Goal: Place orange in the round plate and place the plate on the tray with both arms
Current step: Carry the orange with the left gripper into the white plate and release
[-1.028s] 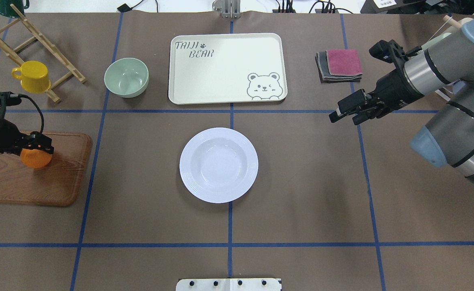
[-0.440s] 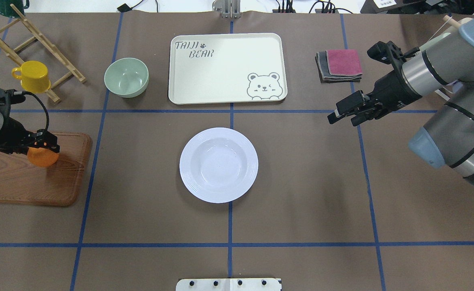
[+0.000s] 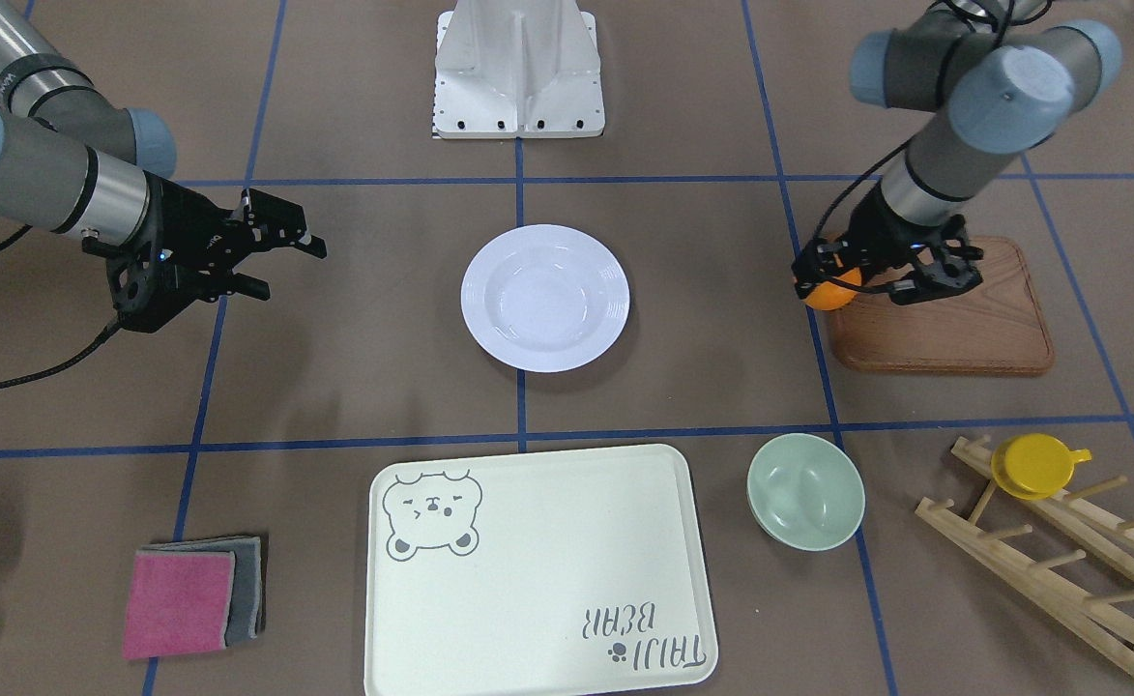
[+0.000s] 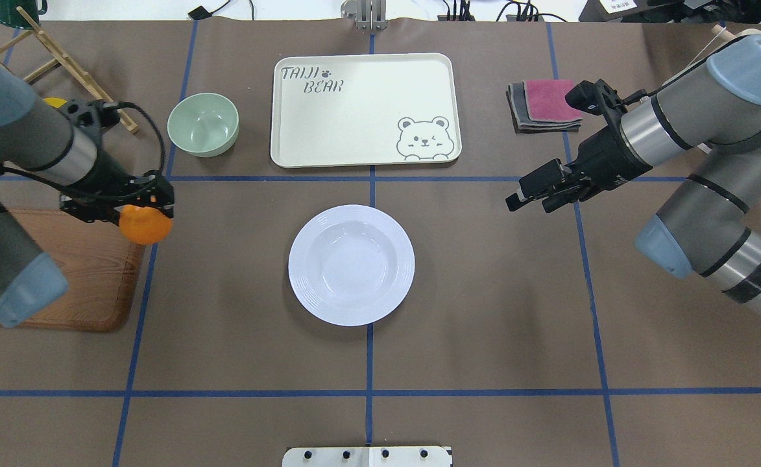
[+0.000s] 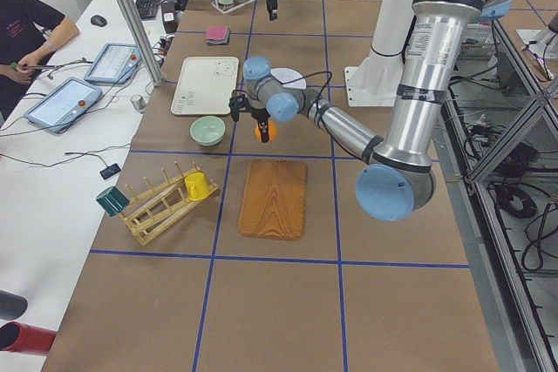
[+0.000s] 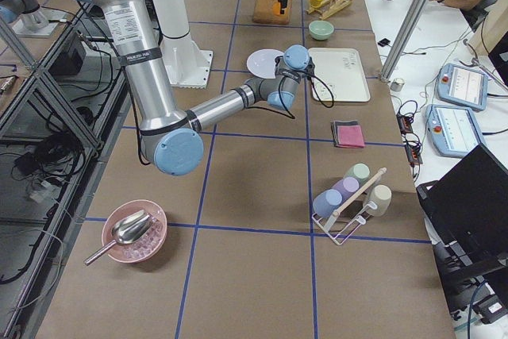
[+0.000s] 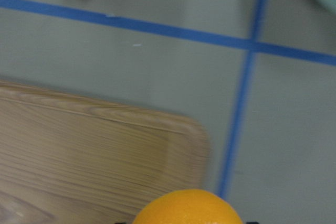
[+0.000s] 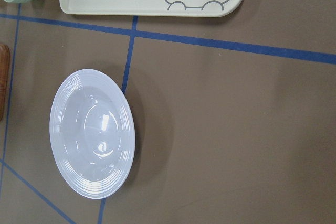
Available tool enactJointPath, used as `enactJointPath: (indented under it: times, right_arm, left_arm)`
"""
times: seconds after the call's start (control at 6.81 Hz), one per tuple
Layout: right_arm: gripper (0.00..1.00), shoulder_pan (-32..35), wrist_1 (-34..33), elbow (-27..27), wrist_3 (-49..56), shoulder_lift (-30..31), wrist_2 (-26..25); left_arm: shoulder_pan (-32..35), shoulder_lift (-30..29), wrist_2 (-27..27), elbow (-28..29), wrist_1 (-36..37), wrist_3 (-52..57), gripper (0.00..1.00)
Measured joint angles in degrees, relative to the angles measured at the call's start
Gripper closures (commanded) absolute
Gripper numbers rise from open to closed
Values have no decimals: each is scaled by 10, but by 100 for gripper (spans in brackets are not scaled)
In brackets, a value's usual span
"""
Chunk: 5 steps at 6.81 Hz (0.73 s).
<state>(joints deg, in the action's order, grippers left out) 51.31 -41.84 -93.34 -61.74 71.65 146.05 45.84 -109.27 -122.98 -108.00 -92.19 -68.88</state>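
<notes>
Brown paper-covered table point(image 4: 484, 311), blue tape grid; operator benches with tablets along one side in the side views.

Left gripper point(image 4: 152, 206): fingers closed round the orange point(image 4: 145, 225), which bulges out below the black fingertips. Wrist view shows the fruit's top at the bottom edge, with a rounded corner of the wooden board point(image 4: 88, 272) and a blue tape line beneath it. The orange sits at the board's edge on the plate side. Side view suggests it is clear of the surface; can't be sure how high.

Right gripper point(image 4: 531, 198): jaws spread apart, nothing between them. Hovers by a blue tape crossing, between the round plate point(image 4: 351, 264) and the folded cloths point(image 4: 545, 104), touching neither.

Plate: flat on the table at centre, hollow bare, well apart from both grippers and from the orange.

Tray point(image 4: 364, 110): on the far side of the plate from the robot base, a tape line between them, bear drawing at the corner nearest the right gripper.

Pale green bowl point(image 4: 203, 123) just beside the tray on the left arm's side. Beyond it a wooden rack point(image 3: 1060, 551) carrying a yellow cup point(image 3: 1035, 462).
</notes>
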Motion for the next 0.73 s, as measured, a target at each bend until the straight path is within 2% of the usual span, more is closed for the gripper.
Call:
enactJointPath:
  times: [0.15, 0.29, 0.59, 0.73]
  right_arm:
    - [0, -5, 59, 23, -38, -4, -11]
    - [0, -14, 118, 42, -87, -9, -32]
    - [0, -58, 214, 55, -204, -14, -115]
    - [0, -87, 237, 56, -241, -15, -162]
  left_arm:
    - [-42, -63, 30, 0, 51, -43, 35]
    - [-73, -109, 54, 11, 74, -80, 35]
    - [-128, -176, 107, 44, 83, -133, 31]
    - [-143, -206, 119, 70, 82, -150, 27]
